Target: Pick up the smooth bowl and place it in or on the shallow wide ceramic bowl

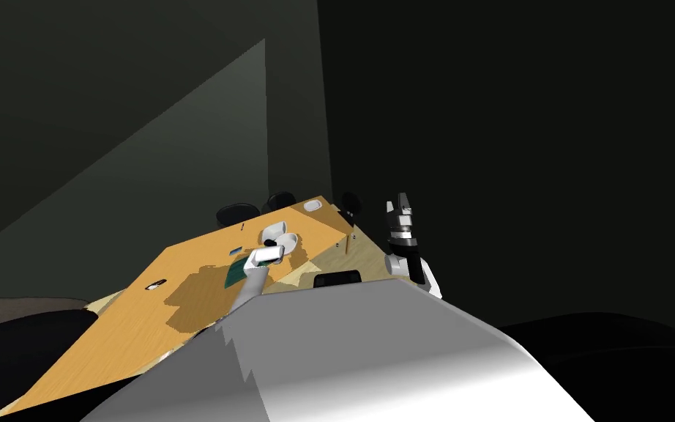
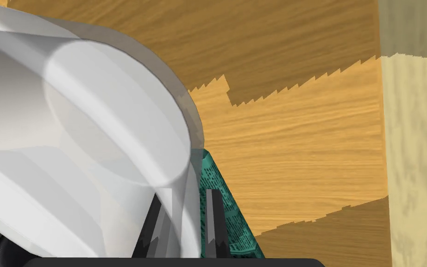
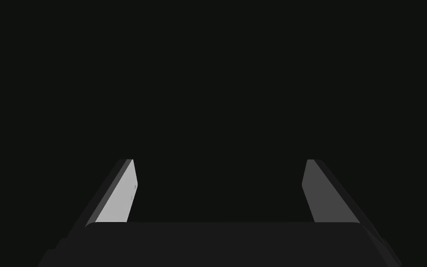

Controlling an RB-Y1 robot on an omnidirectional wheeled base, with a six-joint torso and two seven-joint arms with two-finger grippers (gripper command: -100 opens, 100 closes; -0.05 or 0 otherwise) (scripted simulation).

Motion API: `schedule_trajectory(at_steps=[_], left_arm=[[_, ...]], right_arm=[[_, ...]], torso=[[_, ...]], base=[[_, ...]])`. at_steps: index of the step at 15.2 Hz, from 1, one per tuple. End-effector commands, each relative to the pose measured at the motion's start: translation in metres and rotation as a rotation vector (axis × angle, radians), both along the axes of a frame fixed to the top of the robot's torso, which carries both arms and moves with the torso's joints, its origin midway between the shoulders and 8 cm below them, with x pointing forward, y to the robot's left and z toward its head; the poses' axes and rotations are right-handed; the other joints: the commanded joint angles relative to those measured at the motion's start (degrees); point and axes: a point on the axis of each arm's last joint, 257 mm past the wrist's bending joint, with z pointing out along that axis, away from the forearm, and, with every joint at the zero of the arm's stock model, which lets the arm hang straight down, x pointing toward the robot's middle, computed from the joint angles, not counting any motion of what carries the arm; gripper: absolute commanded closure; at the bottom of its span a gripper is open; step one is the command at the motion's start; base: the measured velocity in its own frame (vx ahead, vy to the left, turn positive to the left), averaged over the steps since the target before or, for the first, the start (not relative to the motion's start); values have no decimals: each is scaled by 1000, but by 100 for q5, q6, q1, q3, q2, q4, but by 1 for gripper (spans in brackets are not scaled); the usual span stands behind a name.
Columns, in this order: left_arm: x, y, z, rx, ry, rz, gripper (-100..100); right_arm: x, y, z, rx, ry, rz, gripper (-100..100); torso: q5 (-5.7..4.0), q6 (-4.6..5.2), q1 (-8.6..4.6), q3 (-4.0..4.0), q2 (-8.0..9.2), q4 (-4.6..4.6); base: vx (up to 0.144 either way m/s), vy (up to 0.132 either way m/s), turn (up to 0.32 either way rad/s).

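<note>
No lettering can be read; the teal flat item (image 2: 235,227) carries dark specks, too blurred to make out

A home dining room: a wooden table (image 1: 109,330) lies beneath the left gripper (image 2: 185,197) and its white bowl (image 2: 92,139), dark chairs (image 1: 237,214) beyond.

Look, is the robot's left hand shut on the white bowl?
Yes, shut: the left gripper fingers pinch the white bowl's wall between them.
</note>
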Motion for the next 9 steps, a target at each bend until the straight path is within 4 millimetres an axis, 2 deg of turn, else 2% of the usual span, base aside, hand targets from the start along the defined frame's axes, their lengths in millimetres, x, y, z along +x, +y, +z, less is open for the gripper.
schedule_trajectory(at_steps=[1, 6, 9], left_arm=[[6, 16, 4, 6, 2, 21, 100], [12, 35, 8, 8, 10, 54, 100], [20, 52, 14, 6, 11, 88, 100]], right_arm=[[0, 0, 0, 0, 0, 0, 0], [0, 0, 0, 0, 0, 0, 0], [0, 0, 0, 0, 0, 0, 0]], torso=[[0, 0, 0, 0, 0, 0], [-5, 6, -7, -1, -8, 5], [-12, -3, 38, -9, -29, 11]], base=[[-66, 96, -78], [-58, 78, -107], [-66, 95, -127]])
